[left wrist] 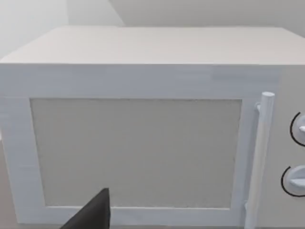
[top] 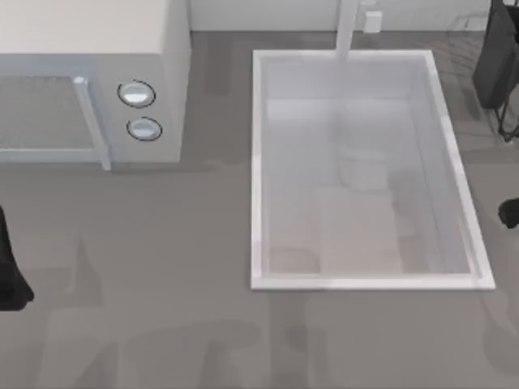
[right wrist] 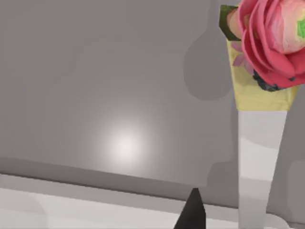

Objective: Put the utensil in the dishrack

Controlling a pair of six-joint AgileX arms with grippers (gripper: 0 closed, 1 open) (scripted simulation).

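Observation:
The utensil [right wrist: 265, 43] lies on the grey counter in the right wrist view, with a round red head, a yellow band and a long pale handle [right wrist: 257, 152]. A dark tip of my right gripper [right wrist: 190, 213] pokes in beside that handle, apart from it. In the top view my right gripper [top: 509, 212] sits at the right edge, just past the sink. The dishrack [top: 496, 58] is a dark panel with thin wires at the far right corner, partly cut off. My left gripper [top: 11, 279] is parked at the left edge.
A white microwave [top: 89, 89] with two round knobs stands at the back left; it faces the left wrist camera [left wrist: 138, 143]. A large white sink basin [top: 258, 170] with a faucet [top: 347, 28] occupies the middle right. Bare grey counter spreads across the front.

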